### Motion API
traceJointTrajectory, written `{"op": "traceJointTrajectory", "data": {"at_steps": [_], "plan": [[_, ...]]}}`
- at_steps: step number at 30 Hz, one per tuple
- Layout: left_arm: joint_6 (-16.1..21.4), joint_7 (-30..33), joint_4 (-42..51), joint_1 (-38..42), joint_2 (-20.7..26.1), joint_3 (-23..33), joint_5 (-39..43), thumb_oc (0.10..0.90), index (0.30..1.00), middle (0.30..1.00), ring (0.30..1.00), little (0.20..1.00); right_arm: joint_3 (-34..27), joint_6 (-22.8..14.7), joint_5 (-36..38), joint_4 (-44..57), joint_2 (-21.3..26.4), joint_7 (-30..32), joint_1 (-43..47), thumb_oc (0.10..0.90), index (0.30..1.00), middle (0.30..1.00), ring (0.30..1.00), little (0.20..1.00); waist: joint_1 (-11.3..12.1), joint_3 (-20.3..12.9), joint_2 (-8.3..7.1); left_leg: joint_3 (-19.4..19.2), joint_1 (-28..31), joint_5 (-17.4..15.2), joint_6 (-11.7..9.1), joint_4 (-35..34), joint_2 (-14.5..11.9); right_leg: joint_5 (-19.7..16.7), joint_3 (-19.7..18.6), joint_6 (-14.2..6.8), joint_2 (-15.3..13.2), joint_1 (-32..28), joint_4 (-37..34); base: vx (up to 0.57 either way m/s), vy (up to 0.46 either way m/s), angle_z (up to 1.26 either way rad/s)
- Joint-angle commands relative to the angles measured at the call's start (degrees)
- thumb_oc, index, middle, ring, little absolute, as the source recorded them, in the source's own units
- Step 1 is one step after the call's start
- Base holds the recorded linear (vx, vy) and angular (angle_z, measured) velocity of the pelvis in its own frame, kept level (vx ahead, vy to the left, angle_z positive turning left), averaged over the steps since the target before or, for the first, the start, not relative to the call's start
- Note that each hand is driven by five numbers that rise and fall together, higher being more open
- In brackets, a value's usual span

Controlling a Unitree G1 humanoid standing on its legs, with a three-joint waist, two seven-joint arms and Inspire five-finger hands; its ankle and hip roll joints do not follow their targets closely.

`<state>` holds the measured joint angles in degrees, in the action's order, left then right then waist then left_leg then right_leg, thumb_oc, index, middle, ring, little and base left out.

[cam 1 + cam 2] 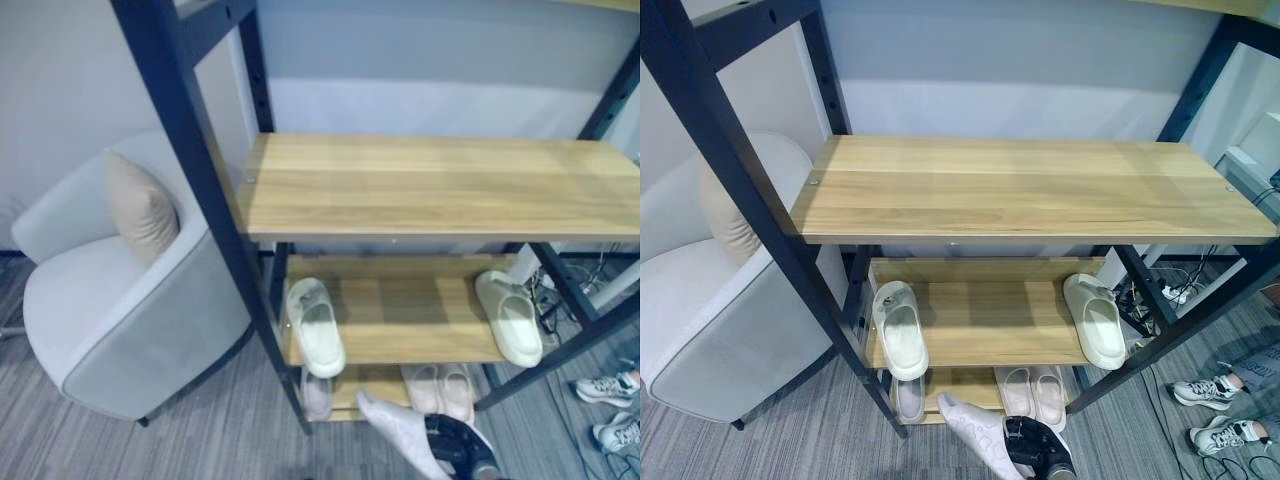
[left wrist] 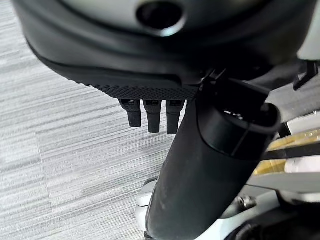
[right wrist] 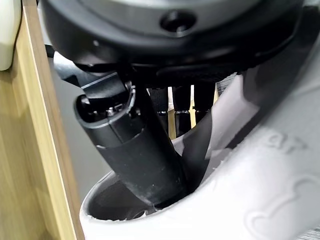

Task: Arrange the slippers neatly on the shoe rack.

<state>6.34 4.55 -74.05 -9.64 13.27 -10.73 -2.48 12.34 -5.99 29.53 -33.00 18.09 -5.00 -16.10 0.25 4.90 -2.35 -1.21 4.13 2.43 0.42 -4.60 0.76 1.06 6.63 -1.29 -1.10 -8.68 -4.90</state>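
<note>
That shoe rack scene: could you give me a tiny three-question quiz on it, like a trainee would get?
1. True or false: the top shelf holds a slipper.
2. What does the right hand grip? A) a pillow B) a grey slipper C) a sneaker
3. Fill in: on the middle shelf, the two cream slippers lie at ___ ends.

Key: 1 false; 2 B; 3 opposite.

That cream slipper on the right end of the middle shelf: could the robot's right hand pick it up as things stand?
Probably not yet. The right hand is already shut on a white slipper, low in front of the rack. The cream slipper itself lies uncovered near the shelf's front edge.
</note>
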Motion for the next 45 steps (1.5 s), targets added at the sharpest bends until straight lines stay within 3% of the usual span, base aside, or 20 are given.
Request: {"op": "traceJointTrajectory", "data": {"at_steps": [1,7,11,12,15,16,17,19,21,22,23,26,27,28,29,31,35,39,45], "plan": [[2.3,1.1,-1.7,5.4,-0.6,1.3,2.4,0.800,0.900,0.900,0.900,0.900,-2.6,-5.0,2.5,4.9,0.6,0.0,2.1,0.400,0.300,0.300,0.300,0.300,1.0,0.0,1.18,-0.1,2.1,-6.3,-1.8,2.9,-1.8,5.9,0.7,-4.0,-2.6,2.5,7.5,0.00,0.000,0.00],[2.9,1.6,-0.3,5.9,-0.6,2.2,6.1,0.800,0.900,0.900,0.900,0.900,-2.6,-5.0,2.8,3.9,0.0,0.9,2.5,0.400,0.300,0.300,0.300,0.300,1.0,0.5,1.16,-0.1,1.4,-6.7,-1.8,3.9,-1.7,6.3,0.7,-4.2,-2.8,3.5,9.1,-0.02,0.001,0.00],[6.1,3.1,11.0,8.6,1.8,2.7,18.8,0.800,0.900,0.900,0.900,0.900,-1.0,-5.2,2.9,4.3,2.1,2.8,7.3,0.400,0.300,0.300,0.300,0.300,1.8,7.8,1.16,0.5,-13.0,-11.7,-1.1,23.0,-0.9,9.7,-0.5,-3.2,-4.8,16.1,25.4,-0.35,0.028,0.09],[9.1,4.3,20.4,9.6,3.2,3.0,25.8,0.800,0.900,0.900,0.900,0.900,0.1,-6.7,5.1,4.1,3.3,5.0,12.4,0.400,0.300,0.300,0.300,0.300,3.0,10.7,1.98,0.7,-20.6,-16.0,0.4,33.2,-1.2,13.2,-1.7,-2.3,-5.0,24.0,35.8,-0.34,0.039,0.31],[10.7,5.1,26.7,9.7,4.1,2.9,27.8,0.800,0.900,0.900,0.900,0.900,0.1,-7.9,9.3,5.6,2.9,5.9,15.0,0.400,0.300,0.300,0.300,0.300,3.7,11.9,2.40,0.7,-24.6,-18.4,1.5,39.1,-1.5,15.7,-2.7,-1.3,-5.3,28.4,41.4,-0.16,0.016,0.23],[11.7,5.8,31.5,10.2,4.5,3.6,31.1,0.800,0.900,0.900,0.900,0.900,1.1,-8.9,8.9,8.9,2.9,8.3,18.1,0.400,0.300,0.300,0.300,0.300,4.6,13.7,2.90,1.0,-30.4,-20.6,2.5,46.5,-1.0,18.3,-3.2,-0.5,-5.6,34.2,48.2,-0.14,0.004,-0.08],[11.7,5.8,31.5,10.2,4.5,3.6,31.1,0.800,0.900,0.900,0.900,0.900,1.1,-8.9,8.9,8.9,2.9,8.3,18.1,0.400,0.300,0.300,0.300,0.300,4.6,13.6,2.90,1.0,-30.6,-20.7,2.5,46.6,-1.0,18.3,-3.2,-0.5,-5.6,34.3,48.3,-0.16,-0.005,-0.25],[13.1,7.4,33.8,11.8,4.5,4.0,32.7,0.800,0.900,0.900,0.900,0.900,2.7,-10.0,8.6,12.2,2.7,10.4,21.7,0.400,0.300,0.300,0.300,0.300,4.9,14.8,3.20,0.9,-36.5,-24.5,2.9,54.5,-0.8,22.4,-3.7,-0.1,-5.1,40.6,55.3,-0.06,0.001,-0.10],[13.9,9.1,38.1,13.4,4.2,4.5,35.1,0.800,0.900,0.900,0.900,0.900,2.8,-10.9,6.2,15.6,2.8,14.0,25.9,0.400,0.300,0.300,0.300,0.300,5.3,15.1,3.75,0.6,-44.3,-26.3,3.4,61.3,-0.7,24.2,-4.5,0.7,-5.1,48.2,61.2,-0.15,0.014,0.11],[14.7,11.5,41.1,15.4,3.9,4.7,35.5,0.800,0.900,0.900,0.900,0.900,2.3,-12.3,2.4,19.7,2.9,18.6,31.2,0.400,0.300,0.300,0.300,0.300,5.5,15.1,4.12,1.1,-52.7,-28.1,4.3,68.0,-0.7,26.1,-5.3,1.8,-4.7,56.4,67.9,-0.13,0.014,-0.08],[14.6,11.6,41.1,15.5,3.9,4.8,35.5,0.800,0.900,0.900,0.900,0.900,2.3,-12.2,2.3,19.8,2.9,18.7,31.2,0.400,0.300,0.300,0.300,0.300,5.6,14.8,4.10,1.1,-53.3,-28.3,4.3,68.4,-0.7,26.2,-5.3,1.8,-4.7,57.0,68.3,-0.11,0.005,-0.13],[15.0,14.3,45.2,17.9,3.6,4.1,34.0,0.800,0.900,0.900,0.900,0.900,1.4,-13.0,-2.2,23.6,2.8,23.7,37.7,0.400,0.300,0.300,0.300,0.300,6.2,13.8,4.38,1.8,-62.7,-30.6,5.2,76.4,-0.8,28.7,-6.0,3.1,-4.3,66.6,76.6,-0.06,-0.017,0.03],[15.0,16.7,48.0,18.8,4.0,4.2,32.6,0.800,0.900,0.900,0.900,0.900,0.9,-12.8,-3.9,24.6,3.0,27.0,41.7,0.400,0.300,0.300,0.300,0.300,6.7,13.6,4.63,2.5,-68.8,-32.5,5.8,83.0,-1.0,30.1,-6.7,3.6,-4.1,73.0,83.2,-0.03,-0.007,0.02],[14.9,16.8,48.1,18.8,4.0,4.2,32.5,0.800,0.900,0.900,0.900,0.900,0.9,-12.8,-3.9,24.6,3.0,27.0,41.7,0.400,0.300,0.300,0.300,0.300,6.7,13.4,4.59,2.4,-69.3,-32.7,5.8,83.4,-1.0,30.2,-6.8,3.6,-4.0,73.5,83.6,-0.02,-0.012,-0.08],[15.2,19.2,50.5,19.4,4.5,4.2,30.8,0.800,0.900,0.900,0.900,0.900,-0.6,-13.6,-5.1,26.2,3.4,29.7,43.7,0.400,0.300,0.300,0.300,0.300,7.1,13.9,4.91,2.7,-74.3,-34.5,6.2,89.9,-1.1,31.7,-7.1,4.2,-3.9,78.6,90.0,0.00,-0.007,-0.07],[15.5,20.1,51.3,19.9,4.8,3.6,29.7,0.800,0.900,0.900,0.900,0.900,-1.5,-14.9,-4.9,26.2,3.8,30.7,45.3,0.400,0.300,0.300,0.300,0.300,7.3,14.2,5.14,2.7,-76.0,-35.4,6.5,92.4,-1.4,32.4,-7.5,4.3,-4.0,80.7,92.7,0.00,0.003,0.01],[16.4,25.3,49.3,20.7,7.4,2.8,24.1,0.800,0.900,0.900,0.900,0.900,-6.2,-19.9,-5.9,28.1,5.9,37.0,51.8,0.400,0.300,0.300,0.300,0.300,7.5,17.2,5.95,3.4,-83.5,-39.0,6.3,106.4,-0.8,35.1,-8.4,4.7,-3.5,88.3,107.1,0.03,-0.010,-0.02],[17.3,28.7,44.7,20.5,7.1,4.4,26.6,0.800,0.900,0.900,0.900,0.900,-6.2,-19.6,-8.2,30.9,8.0,40.4,56.2,0.400,0.300,0.300,0.300,0.300,7.0,20.0,5.82,4.3,-88.3,-42.2,6.0,117.1,-0.8,37.2,-10.3,4.8,-3.0,92.7,118.2,0.05,-0.030,0.09],[18.1,33.5,41.0,22.2,8.3,4.2,25.8,0.800,0.900,0.900,0.900,0.900,-6.0,-21.7,-12.0,37.8,9.1,44.0,61.0,0.400,0.300,0.300,0.300,0.300,5.8,23.3,5.54,5.6,-94.0,-43.7,5.5,127.3,-0.1,38.2,-11.7,5.2,-3.1,97.4,128.1,0.00,-0.014,0.04]]}}
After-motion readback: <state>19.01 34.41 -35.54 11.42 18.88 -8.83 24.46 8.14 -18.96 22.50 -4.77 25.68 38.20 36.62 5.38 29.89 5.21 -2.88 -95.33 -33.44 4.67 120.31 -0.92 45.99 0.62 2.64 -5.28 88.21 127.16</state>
